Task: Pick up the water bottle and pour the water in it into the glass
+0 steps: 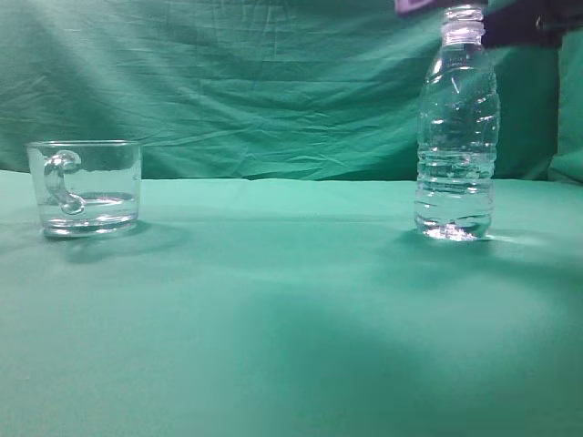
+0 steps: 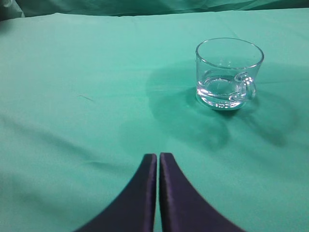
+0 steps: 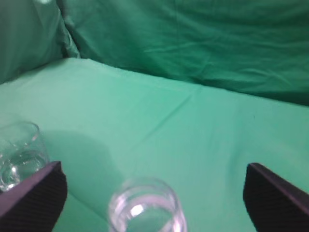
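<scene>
**Green cloth, mug to the left, bottle under the spread right pincer**

Nearest the exterior camera lies only bare green tablecloth [image 1: 291,346], wrinkled and shadowed, with a matching green backdrop [image 1: 228,82] hanging behind it. On the left of that view stands the glass [image 1: 85,188], a short clear mug, upright, its curved handle facing the camera and a shallow layer of water [image 1: 96,202] at the bottom. Well apart from it, on the right, the water bottle [image 1: 457,127] stands upright on the cloth, uncapped, its threaded neck near the top edge. Nothing stands between the two.

A dark part of the right arm [image 1: 524,23] shows beside the bottle's neck. From the right wrist view, the right gripper [image 3: 154,193] is spread wide, its fingers [image 3: 34,195] at either side of the bottle's open mouth and touching nothing.

The left gripper [image 2: 158,162] is pressed together, empty, hovering over bare cloth with the mug beyond it to the right.
</scene>
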Controlling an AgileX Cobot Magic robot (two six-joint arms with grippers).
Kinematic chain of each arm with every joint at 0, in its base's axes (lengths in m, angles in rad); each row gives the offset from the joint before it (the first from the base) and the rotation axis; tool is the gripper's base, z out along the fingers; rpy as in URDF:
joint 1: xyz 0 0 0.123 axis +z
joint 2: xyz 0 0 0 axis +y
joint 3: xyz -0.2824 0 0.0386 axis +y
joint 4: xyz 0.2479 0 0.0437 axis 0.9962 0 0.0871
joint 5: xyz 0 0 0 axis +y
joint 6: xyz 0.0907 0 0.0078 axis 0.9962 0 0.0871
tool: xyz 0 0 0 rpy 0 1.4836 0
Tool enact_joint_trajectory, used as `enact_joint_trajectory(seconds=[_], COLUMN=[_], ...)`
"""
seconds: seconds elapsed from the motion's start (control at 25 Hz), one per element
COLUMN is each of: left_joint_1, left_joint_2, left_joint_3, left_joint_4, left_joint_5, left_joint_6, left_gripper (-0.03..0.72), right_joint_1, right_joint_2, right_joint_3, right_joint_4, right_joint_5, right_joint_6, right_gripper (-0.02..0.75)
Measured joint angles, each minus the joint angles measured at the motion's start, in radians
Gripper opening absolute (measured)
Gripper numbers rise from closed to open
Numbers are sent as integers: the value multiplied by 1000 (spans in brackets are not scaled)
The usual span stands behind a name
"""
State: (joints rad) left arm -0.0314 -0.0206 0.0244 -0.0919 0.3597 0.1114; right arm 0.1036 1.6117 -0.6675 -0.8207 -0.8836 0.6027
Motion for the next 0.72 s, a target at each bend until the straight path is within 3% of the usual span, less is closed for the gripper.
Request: enact_joint_trajectory(seconds=[0.12, 0.2, 0.44, 0.56, 0.72], left_joint_1=[0, 0, 0, 0, 0], left_joint_2=[0, 0, 0, 0, 0], left_joint_3=[0, 0, 0, 0, 0], left_joint_4=[0, 0, 0, 0, 0], left_joint_5=[0, 0, 0, 0, 0], left_joint_6=[0, 0, 0, 0, 0], left_gripper=[0, 0, 0, 0, 0], right_joint_1=[0, 0, 0, 0, 0], right_joint_2=[-137, -237, -573, -717, -885], right_joint_3=[0, 0, 0, 0, 0], right_joint_4=[-54, -110, -308, -401, -579], right_joint_5=[58, 110, 213, 250, 312], right_joint_6=[91, 150, 461, 646, 873], right_gripper=[670, 582, 117, 0, 0])
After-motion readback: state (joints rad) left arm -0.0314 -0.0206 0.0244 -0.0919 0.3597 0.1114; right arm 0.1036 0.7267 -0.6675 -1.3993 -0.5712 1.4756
